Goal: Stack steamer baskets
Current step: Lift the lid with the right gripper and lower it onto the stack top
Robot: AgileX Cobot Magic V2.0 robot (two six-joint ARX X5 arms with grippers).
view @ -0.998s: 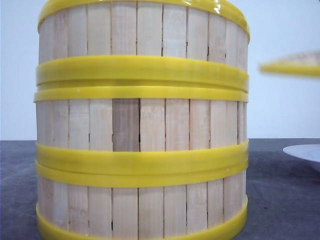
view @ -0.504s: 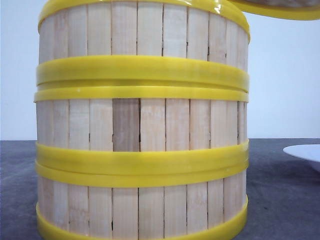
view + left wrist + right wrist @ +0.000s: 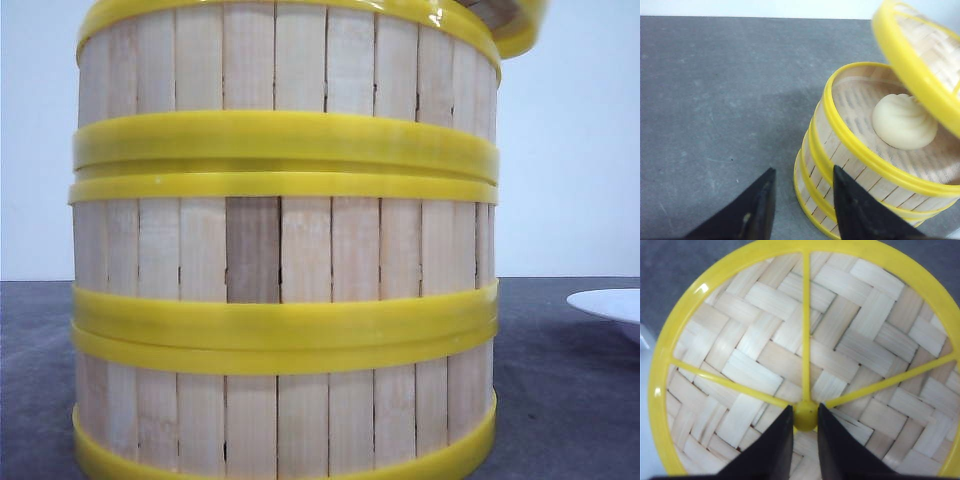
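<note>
Woven steamer lid (image 3: 805, 365) clamped at its hub by right hand (image 3: 805, 432), held tilted over stacked steamer baskets (image 3: 860, 170), bun (image 3: 904, 121) exposed inside, left hand (image 3: 802, 200) apart, empty, beside stack on desk (image 3: 715, 100).

Three steamer baskets (image 3: 284, 250) stand stacked on the desk (image 3: 560, 400), a bun (image 3: 904, 121) in the topmost. A lid (image 3: 920, 65) hangs tilted above at two o'clock; a plate (image 3: 610, 305) sits at three o'clock.
</note>
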